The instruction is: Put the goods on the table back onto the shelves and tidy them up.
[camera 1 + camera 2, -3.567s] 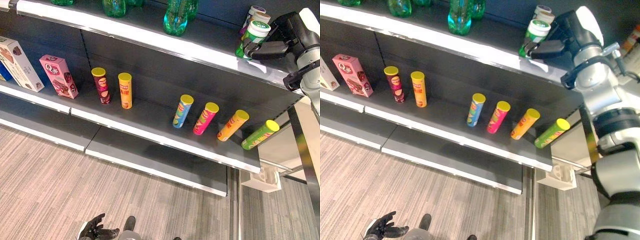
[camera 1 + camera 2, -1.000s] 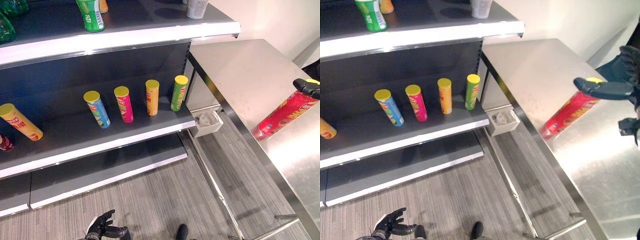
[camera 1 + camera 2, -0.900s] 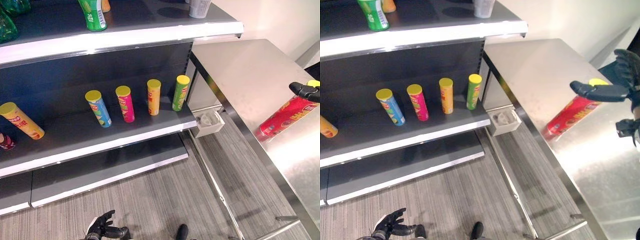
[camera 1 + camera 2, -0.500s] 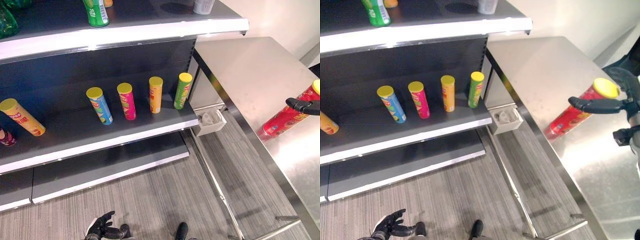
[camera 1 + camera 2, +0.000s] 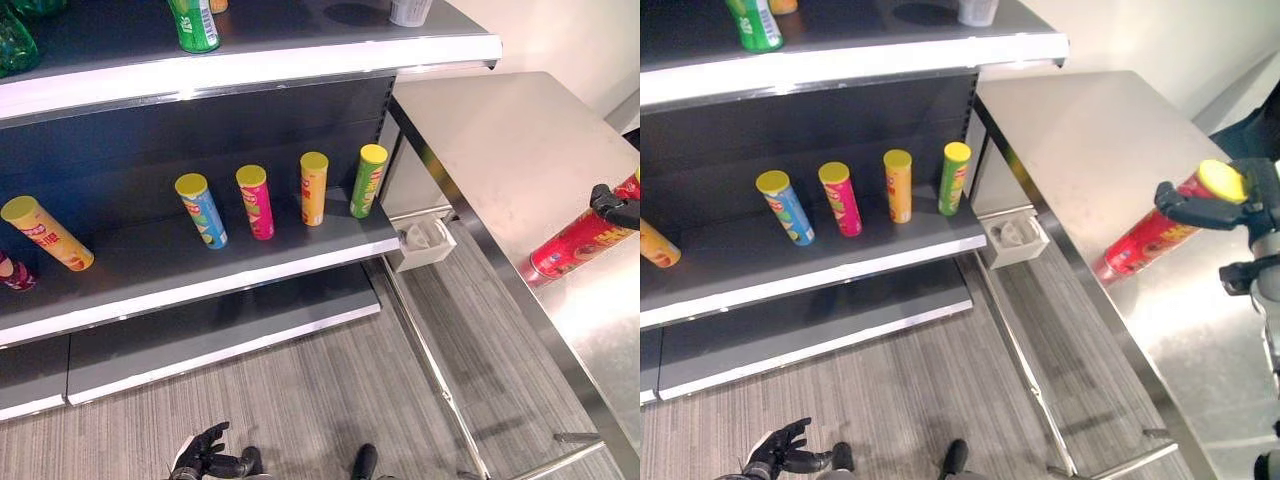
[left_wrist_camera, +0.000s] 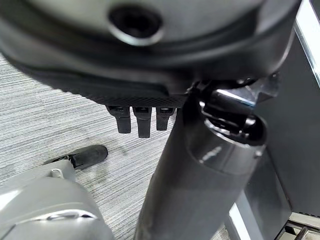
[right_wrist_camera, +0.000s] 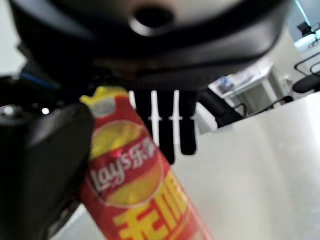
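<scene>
A red crisp can [image 5: 1152, 242] with a yellow lid stands on the steel table [image 5: 500, 140] near its edge. My right hand [image 5: 1218, 208] is at the can's top end, its thumb lying across the can just under the lid. In the right wrist view the red can [image 7: 131, 185] sits between the thumb and straight fingers [image 7: 170, 127], so the hand is open. My left hand [image 5: 205, 462] hangs low over the floor, fingers relaxed and holding nothing.
On the middle shelf [image 5: 250, 262] stand a blue can [image 5: 201, 210], a pink can [image 5: 255, 202], an orange can [image 5: 313, 188] and a green can [image 5: 368, 181], with another orange can [image 5: 45, 232] further left. A green bottle [image 5: 195, 22] stands on the top shelf. A small white box [image 5: 424, 243] hangs by the table leg.
My right hand has closed in on the red can, and its thumb now lies across the can under the lid. The view has swung far to the right, to the steel table. The left hand has moved a little.
</scene>
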